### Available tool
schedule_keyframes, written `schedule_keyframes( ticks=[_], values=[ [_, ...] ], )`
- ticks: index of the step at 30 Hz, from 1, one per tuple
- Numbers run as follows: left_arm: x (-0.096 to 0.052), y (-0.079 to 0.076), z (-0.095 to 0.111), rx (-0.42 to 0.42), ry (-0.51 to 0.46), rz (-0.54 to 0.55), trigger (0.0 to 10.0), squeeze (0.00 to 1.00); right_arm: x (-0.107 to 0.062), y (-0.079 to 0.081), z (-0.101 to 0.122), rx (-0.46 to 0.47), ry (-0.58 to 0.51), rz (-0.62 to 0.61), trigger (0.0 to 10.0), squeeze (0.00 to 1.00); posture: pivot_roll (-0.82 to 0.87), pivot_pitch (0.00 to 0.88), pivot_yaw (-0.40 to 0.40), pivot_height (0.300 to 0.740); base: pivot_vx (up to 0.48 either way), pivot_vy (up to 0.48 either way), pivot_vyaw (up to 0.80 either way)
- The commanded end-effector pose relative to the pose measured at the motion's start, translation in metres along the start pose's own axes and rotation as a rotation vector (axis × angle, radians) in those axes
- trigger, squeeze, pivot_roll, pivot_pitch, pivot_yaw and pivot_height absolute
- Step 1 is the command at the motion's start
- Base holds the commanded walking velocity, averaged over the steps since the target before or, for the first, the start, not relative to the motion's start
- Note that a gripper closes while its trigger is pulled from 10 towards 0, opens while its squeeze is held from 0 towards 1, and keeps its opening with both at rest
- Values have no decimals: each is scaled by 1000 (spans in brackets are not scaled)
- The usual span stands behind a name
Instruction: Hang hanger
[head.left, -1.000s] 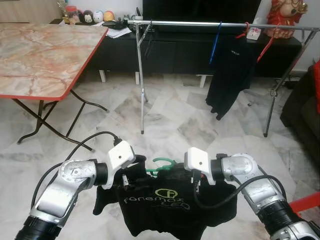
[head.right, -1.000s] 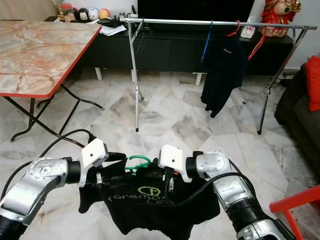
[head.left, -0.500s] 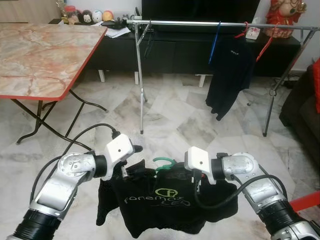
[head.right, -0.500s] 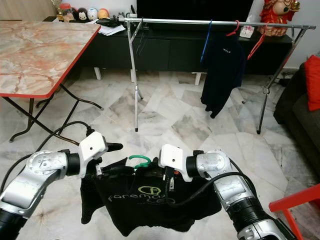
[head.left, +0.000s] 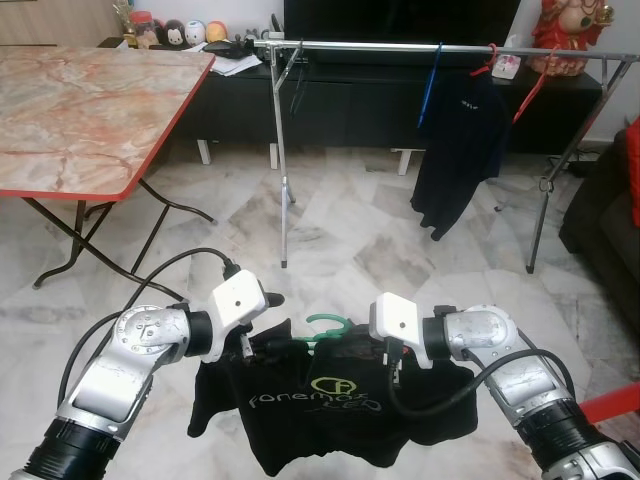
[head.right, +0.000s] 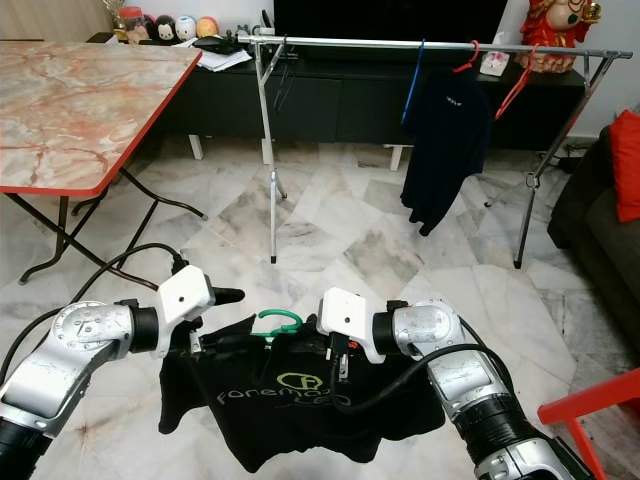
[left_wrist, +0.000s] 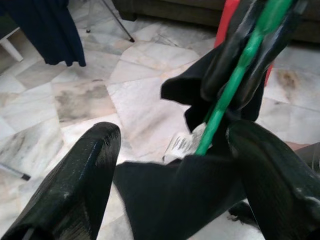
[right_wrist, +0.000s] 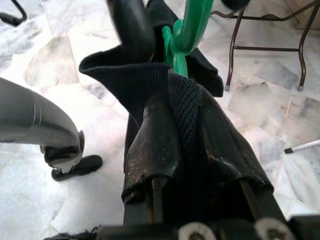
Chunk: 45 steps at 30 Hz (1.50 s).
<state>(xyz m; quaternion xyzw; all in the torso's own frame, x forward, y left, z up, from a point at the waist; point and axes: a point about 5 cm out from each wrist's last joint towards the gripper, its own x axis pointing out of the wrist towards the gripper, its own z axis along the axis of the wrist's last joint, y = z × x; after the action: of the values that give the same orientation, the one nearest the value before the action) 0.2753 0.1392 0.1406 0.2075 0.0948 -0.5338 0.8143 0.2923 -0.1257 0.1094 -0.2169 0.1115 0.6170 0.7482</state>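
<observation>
1. Status: green hanger (head.left: 327, 325) with the black T-shirt (head.left: 320, 415) on it sits low in front of me, between the two arms, well apart from the clothes rail (head.left: 440, 47) across the marble floor (head.left: 340, 230).
2. Right gripper (right_wrist: 172, 75) is clamped on the hanger's shoulder through the shirt collar; I see fabric bunched around its fingers (right_wrist: 150, 145) in the right wrist view. It carries the load.
3. Left gripper (left_wrist: 170, 150) stands wide apart, fingers either side of the green hanger arm and shirt edge, holding nothing that I can see.
4. Judgement: still fitting the shirt on the hanger, hook not yet near the rail. I should walk closer before lifting.
5. To do it well: keep the hook upright and facing the rail, aim for the bare stretch between the rail's left leg (head.left: 281, 170) and the dark shirt (head.left: 460, 150) already hanging there.
6. Risk: one-sided grip may let the hanger tilt; re-closing the left gripper on the other shoulder would steady it.
</observation>
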Motion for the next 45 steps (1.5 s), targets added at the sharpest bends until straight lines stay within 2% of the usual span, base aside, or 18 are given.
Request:
schedule_keyframes(
  ticks=[1, 8, 16, 22, 28, 37, 38, 39, 41, 42, 43, 44, 45],
  values=[
    [2, 1, 1, 23, 17, -3, 10000, 0, -3, -6, 16, -34, -56, -17, 10000, 0, -52, 27, -51, 740, 0, 0, 0],
    [4, -1, 0, 31, 33, -28, 10000, 0, -4, -7, 18, -40, -58, -15, 10000, 0, -52, 26, -50, 740, 0, 0, 0],
    [1, -3, -9, 84, 109, -43, 10000, 0, -5, -7, 20, -44, -64, -6, 10000, 0, -52, 25, -50, 740, 0, 0, 0],
    [3, -2, -5, 71, 81, -45, 10000, 0, -6, -8, 21, -45, -62, -8, 10000, 0, -52, 25, -49, 740, 0, 0, 0],
    [7, -3, 6, 37, 3, -58, 10000, 0, -3, -4, 18, -44, -54, 14, 10000, 0, -48, 25, -50, 740, 0, 0, 0],
    [9, -4, 8, 43, 7, -86, 10000, 0, 0, -2, 21, -55, -57, 29, 10000, 0, -50, 24, -50, 740, 0, 0, 0],
    [9, -4, 8, 43, 7, -88, 9216, 0, -1, -2, 21, -56, -56, 30, 10000, 0, -50, 24, -50, 740, 0, 0, 0],
    [9, -4, 8, 43, 7, -88, 9216, 0, -1, -2, 21, -56, -56, 30, 10000, 0, -50, 24, -50, 740, 0, 0, 0],
    [11, -4, 8, 43, 9, -94, 8039, 0, -1, -2, 21, -60, -51, 34, 10000, 0, -52, 24, -50, 740, 0, 0, 0],
    [11, -4, 8, 43, 9, -94, 8039, 0, -1, -2, 21, -60, -51, 34, 10000, 0, -52, 24, -50, 740, 0, 0, 0],
    [12, -5, 8, 44, 12, -97, 4392, 0, 0, -2, 23, -65, -55, 40, 10000, 0, -52, 24, -50, 740, 0, 0, 0],
    [12, -5, 8, 45, 15, -98, 3529, 0, 0, -1, 24, -67, -58, 43, 10000, 0, -50, 24, -50, 740, 0, 0, 0],
    [12, -5, 8, 45, 15, -98, 3529, 0, 0, -1, 24, -67, -58, 43, 10000, 0, -50, 24, -50, 740, 0, 0, 0]
  ],
)
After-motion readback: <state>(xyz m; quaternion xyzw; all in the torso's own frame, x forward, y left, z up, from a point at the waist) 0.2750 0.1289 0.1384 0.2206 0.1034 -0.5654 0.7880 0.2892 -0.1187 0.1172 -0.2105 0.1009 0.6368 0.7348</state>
